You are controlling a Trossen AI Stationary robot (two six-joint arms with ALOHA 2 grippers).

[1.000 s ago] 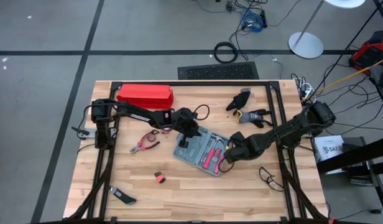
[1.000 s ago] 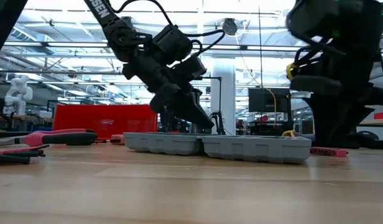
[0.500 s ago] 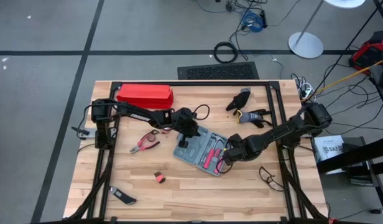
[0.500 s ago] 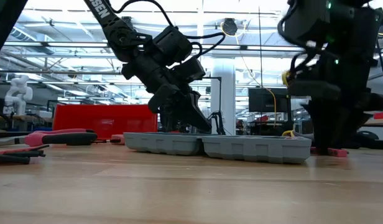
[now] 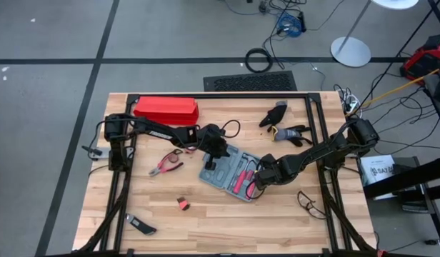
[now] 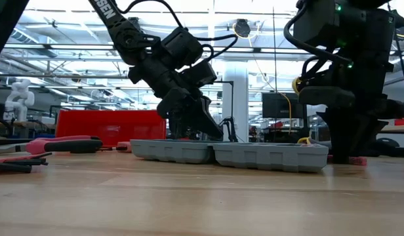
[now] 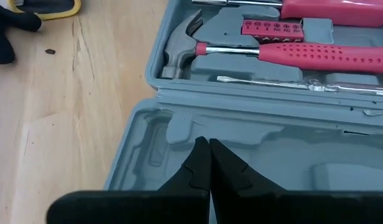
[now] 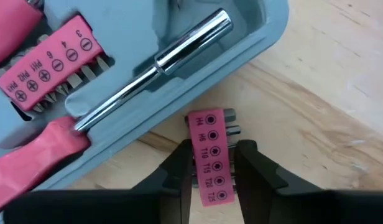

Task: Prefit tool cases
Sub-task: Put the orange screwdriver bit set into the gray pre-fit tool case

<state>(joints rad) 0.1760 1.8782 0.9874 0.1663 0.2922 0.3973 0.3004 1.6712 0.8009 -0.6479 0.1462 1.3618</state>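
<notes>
Right jaws (image 8: 211, 163) straddling pink bit strip (image 8: 209, 157) lengthwise, lower centre, just outside case (image 8: 253, 46); left jaws (image 7: 204, 163) pressed together over lid.

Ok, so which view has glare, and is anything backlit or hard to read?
Low view: bright ceiling lights behind leave both arms as dark silhouettes over the tool case. Right wrist view: a bright highlight runs along the chrome driver shaft. High view: even light, no glare.

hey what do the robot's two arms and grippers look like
Both arms are dark, near-black jointed links with black cables looping along them. The left arm carries white lettering. The left gripper has slim tapered black fingers; the right gripper has broader, blocky black fingers.
</notes>
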